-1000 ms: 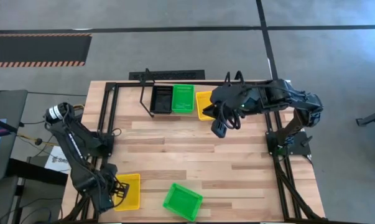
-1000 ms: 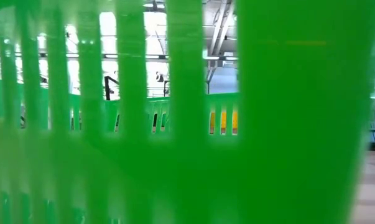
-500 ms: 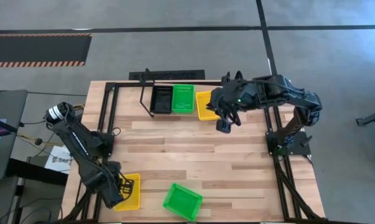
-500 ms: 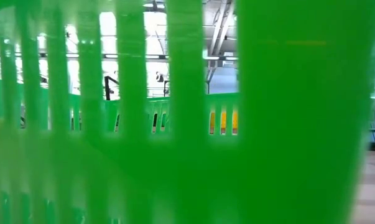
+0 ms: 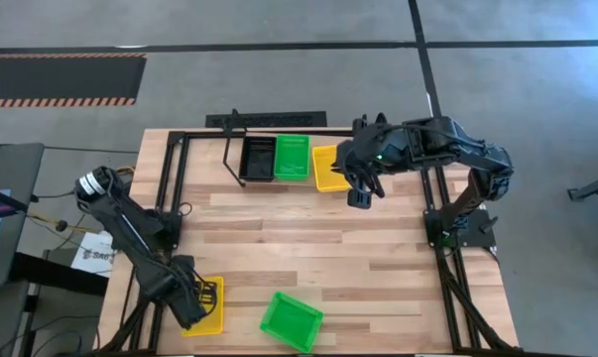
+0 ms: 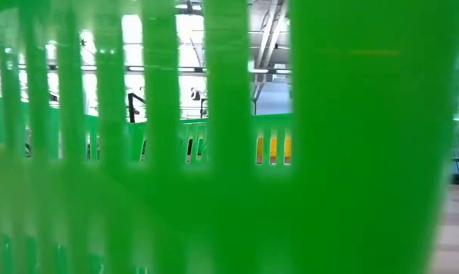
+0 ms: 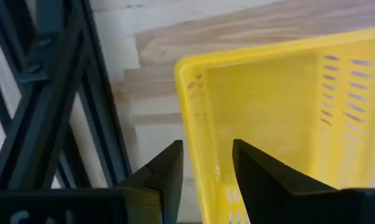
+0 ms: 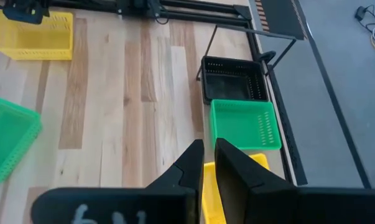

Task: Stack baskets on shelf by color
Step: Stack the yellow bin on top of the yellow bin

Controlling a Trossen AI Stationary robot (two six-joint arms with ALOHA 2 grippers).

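On the shelf (image 5: 234,164) at the far edge stand a black basket (image 5: 258,159), a green one (image 5: 292,156) and a yellow one (image 5: 324,167). My right gripper (image 5: 359,197) hovers by the yellow one's near right corner. Its fingers (image 8: 193,155) are a narrow slit apart, with yellow showing through. At the near left, my left gripper (image 7: 207,168) is open. One finger stands outside and one inside the left wall (image 7: 193,137) of a loose yellow basket (image 5: 207,307). A loose green basket (image 5: 291,319) rests on the table by the near edge.
The loose green basket (image 6: 351,137) stands right before the low camera and fills that view. Black frame rails (image 5: 170,198) run along the table's left and right sides. Bare wood (image 5: 299,238) lies between the shelf and the loose baskets.
My left gripper has stayed nearly in place over the loose yellow basket's left wall, and its fingers have parted. My right gripper has drawn back a little toward the far right. The yellow basket on the shelf has stayed in place.
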